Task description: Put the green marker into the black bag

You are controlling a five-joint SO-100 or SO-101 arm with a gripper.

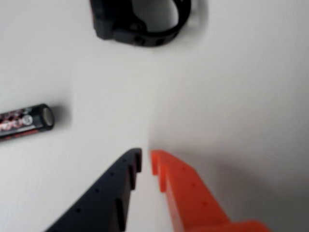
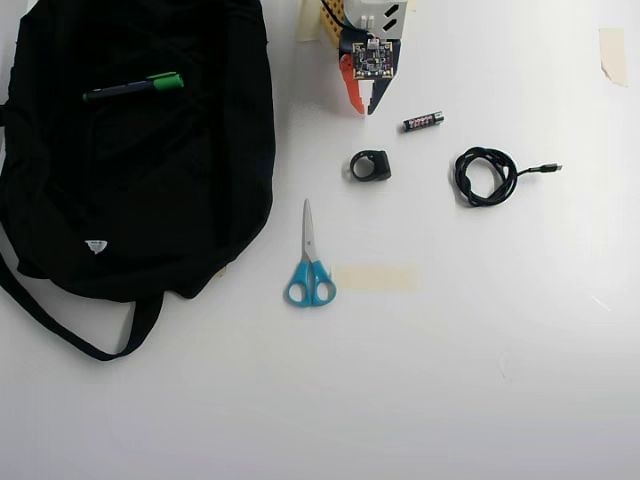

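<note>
In the overhead view the green marker (image 2: 135,88), black-barrelled with a green cap, lies on top of the large black bag (image 2: 150,190) at the left. Whether it rests on the fabric or in an opening I cannot tell. My gripper (image 2: 365,106) hangs near the arm's base at the top centre, well to the right of the bag. The wrist view shows the gripper (image 1: 146,157) with its black and orange fingertips nearly touching and nothing between them, above bare white table. Marker and bag are out of the wrist view.
A small black battery (image 2: 423,121) (image 1: 24,123) lies just right of the gripper. A black ring-shaped item (image 2: 370,165) (image 1: 140,21) sits below it. Blue-handled scissors (image 2: 309,262), a coiled black cable (image 2: 485,175) and a tape strip (image 2: 373,277) lie on the white table.
</note>
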